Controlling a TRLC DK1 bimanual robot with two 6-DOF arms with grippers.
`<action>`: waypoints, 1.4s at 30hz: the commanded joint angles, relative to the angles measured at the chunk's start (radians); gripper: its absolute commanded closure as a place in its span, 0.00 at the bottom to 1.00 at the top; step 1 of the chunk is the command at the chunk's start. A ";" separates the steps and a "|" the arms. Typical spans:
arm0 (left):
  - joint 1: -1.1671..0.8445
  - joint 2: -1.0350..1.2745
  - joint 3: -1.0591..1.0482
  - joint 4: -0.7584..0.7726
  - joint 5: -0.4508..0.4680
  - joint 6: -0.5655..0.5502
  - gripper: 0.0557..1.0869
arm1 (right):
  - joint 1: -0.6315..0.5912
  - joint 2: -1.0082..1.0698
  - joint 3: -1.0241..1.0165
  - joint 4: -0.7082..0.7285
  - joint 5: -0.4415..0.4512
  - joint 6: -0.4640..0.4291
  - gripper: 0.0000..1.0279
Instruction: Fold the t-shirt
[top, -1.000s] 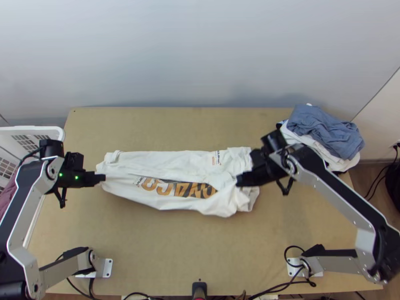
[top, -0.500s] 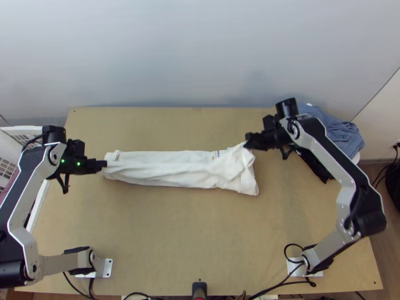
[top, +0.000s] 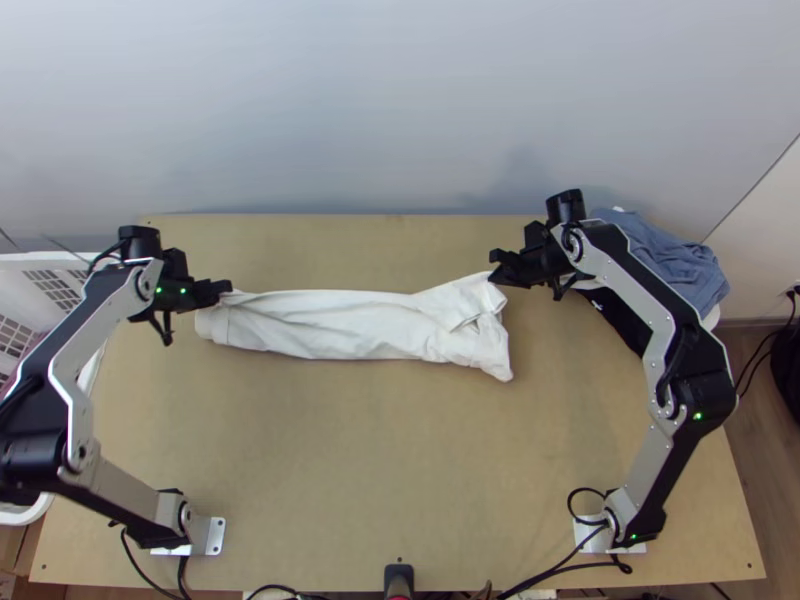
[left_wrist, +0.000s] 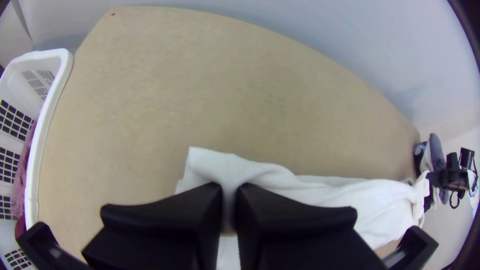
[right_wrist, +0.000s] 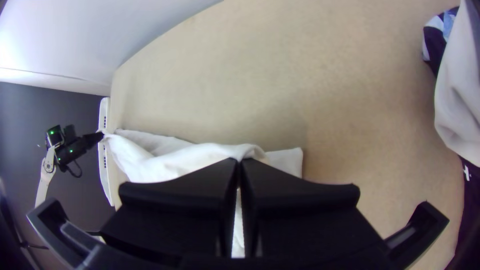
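One light wooden counter (top: 400, 480) was flanked on its left by one white plastic openwork basket (left_wrist: 46, 120), in which crumpled mauve cloth (left_wrist: 25, 170) was held. At the far right corner, at least three garments were heaped: grey-blue (top: 665, 258), white (right_wrist: 462, 100) and dark (right_wrist: 471, 200). One white cloth t-shirt (top: 360, 325) was laid in a long, narrow, creased strip across the counter's far half. Its far left corner was pinched by the left gripper (top: 229, 289), its far right corner by the right gripper (top: 495, 268).

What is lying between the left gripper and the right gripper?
The t-shirt, in a long strip, reaches from the left gripper to the right gripper; the top view shows this.
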 joint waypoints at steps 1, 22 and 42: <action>-0.025 0.134 0.053 0.072 -0.021 -0.028 0.51 | -0.019 0.059 -0.021 0.011 0.002 0.002 0.97; 0.043 -0.053 -0.068 0.000 -0.021 0.113 0.04 | 0.073 -0.077 0.142 -0.010 -0.033 0.047 0.04; -0.055 0.046 -0.094 -0.043 -0.018 0.127 0.05 | 0.352 -0.013 0.237 -0.110 -0.032 0.008 0.04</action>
